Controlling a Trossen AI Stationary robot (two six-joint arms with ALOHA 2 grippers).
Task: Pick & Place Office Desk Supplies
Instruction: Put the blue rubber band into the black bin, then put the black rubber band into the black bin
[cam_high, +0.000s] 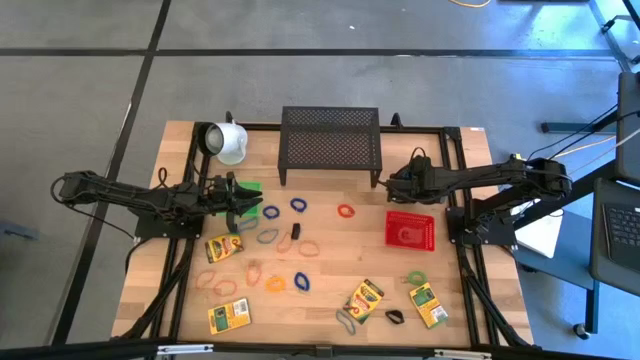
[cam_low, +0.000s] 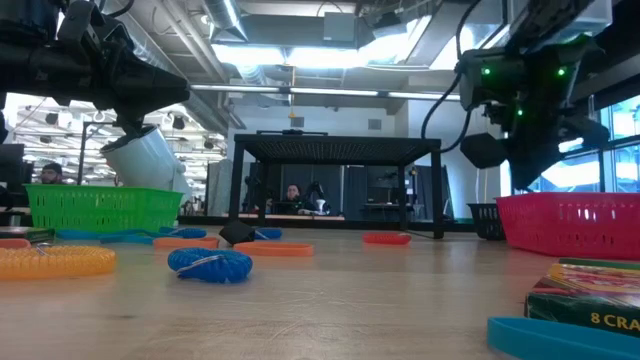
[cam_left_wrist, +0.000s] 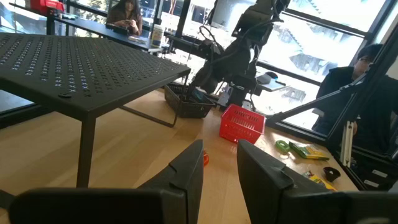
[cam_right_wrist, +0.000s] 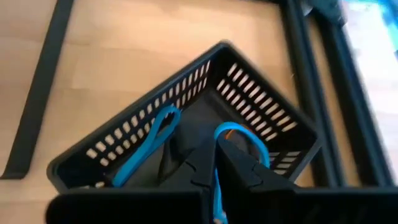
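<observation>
My right gripper (cam_right_wrist: 216, 163) hangs over a black basket (cam_right_wrist: 261, 106) beside the mesh rack's right leg (cam_high: 378, 178), shut on a blue rubber band (cam_right_wrist: 244, 135). A second blue band (cam_right_wrist: 149, 146) lies in the basket. My left gripper (cam_left_wrist: 221, 167) waits open and level over the green basket (cam_high: 250, 186), with nothing between its fingers. Rubber bands (cam_high: 270, 212), crayon boxes (cam_high: 224, 247) and a black clip (cam_high: 296, 231) lie scattered flat on the wooden table. My right gripper pinches a strand of the blue band (cam_right_wrist: 217, 188) between its two fingers, which slant down into the basket from above. The band's loop reaches past the fingertips toward the basket's floor; I cannot tell whether it rests there.
A red basket (cam_high: 410, 228) stands on the table's right part, near the black one. The black mesh rack (cam_high: 330, 140) stands at the far middle, the white mug (cam_high: 228, 140) lies at the far left. More crayon boxes (cam_high: 364, 299) lie near the front edge.
</observation>
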